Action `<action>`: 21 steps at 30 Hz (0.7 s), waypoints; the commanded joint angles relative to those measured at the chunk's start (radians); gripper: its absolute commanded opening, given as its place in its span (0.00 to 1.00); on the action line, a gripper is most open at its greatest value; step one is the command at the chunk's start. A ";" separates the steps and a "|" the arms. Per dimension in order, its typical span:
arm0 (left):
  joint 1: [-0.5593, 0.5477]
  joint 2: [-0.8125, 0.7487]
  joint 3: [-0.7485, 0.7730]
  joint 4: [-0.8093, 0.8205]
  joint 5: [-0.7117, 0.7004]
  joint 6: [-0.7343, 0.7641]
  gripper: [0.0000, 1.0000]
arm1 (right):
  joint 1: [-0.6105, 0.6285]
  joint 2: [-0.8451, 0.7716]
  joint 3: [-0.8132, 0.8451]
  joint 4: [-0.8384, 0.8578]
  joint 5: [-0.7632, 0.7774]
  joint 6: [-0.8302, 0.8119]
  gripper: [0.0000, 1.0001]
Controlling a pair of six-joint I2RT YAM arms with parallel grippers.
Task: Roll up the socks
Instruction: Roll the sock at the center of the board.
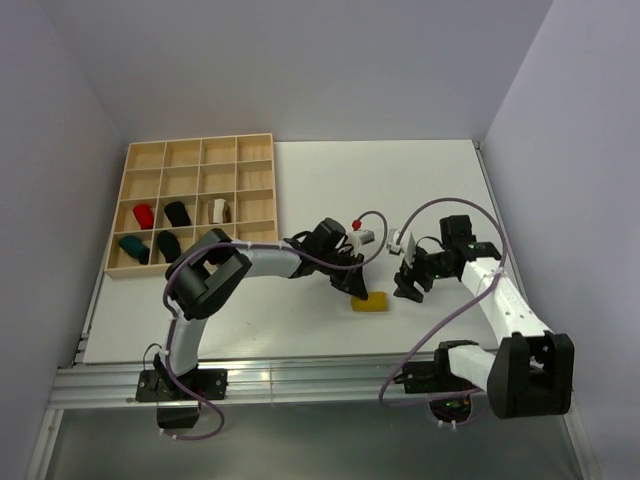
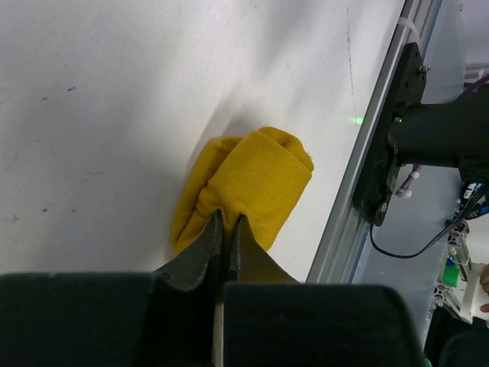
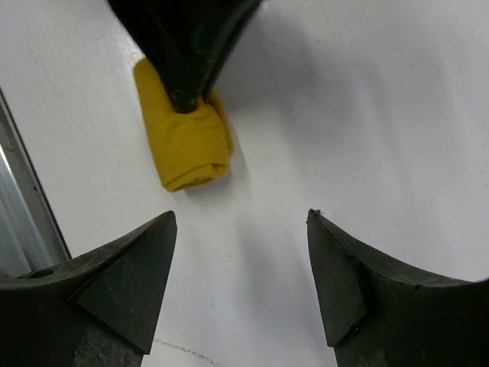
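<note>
Yellow sock (image 1: 370, 302), a stubby roll, lies on the bench (image 1: 420, 190) at about 5 o'clock from its middle, near the front edge. The left gripper (image 2: 227, 222) is pressed together, pinching a fold at the roll's end. The right gripper (image 3: 241, 218), at the sock's 3 o'clock, is spread and empty. The sock looks soft and light and would likely spring loose, so it is best held across the whole roll.
</note>
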 commanded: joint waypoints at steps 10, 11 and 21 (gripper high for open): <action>0.000 0.133 0.005 -0.255 -0.072 0.059 0.00 | 0.279 -0.108 -0.149 0.138 0.136 0.033 0.77; 0.000 0.142 0.012 -0.263 -0.071 0.060 0.00 | 0.292 -0.105 -0.151 0.142 0.136 0.036 0.77; 0.009 0.170 0.043 -0.295 -0.040 0.065 0.00 | 0.368 -0.156 -0.205 0.239 0.211 0.071 0.79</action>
